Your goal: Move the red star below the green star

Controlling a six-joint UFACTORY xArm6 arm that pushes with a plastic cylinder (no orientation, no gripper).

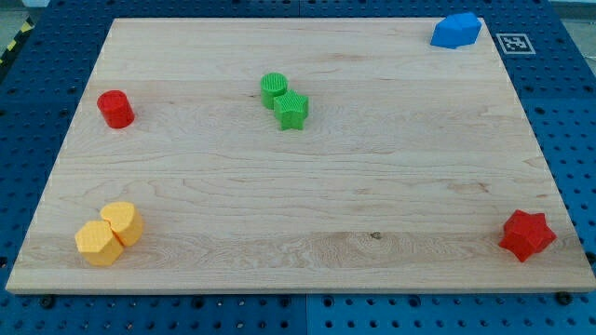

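Tip out of sight; no claw visible, state impossible to tell. Red star (527, 234) at near right corner of worktop (307, 195), well apart from green star (291, 111), touching green cylinder (274, 89) further left.

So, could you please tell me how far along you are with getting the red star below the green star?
Nothing looks done yet. The red star-shaped block sits at the wooden board's bottom right corner, far from the green star-shaped block, which touches the green cylinder near the top centre. Nothing is in hand: my tip is not visible. The whole push toward the view's left remains.
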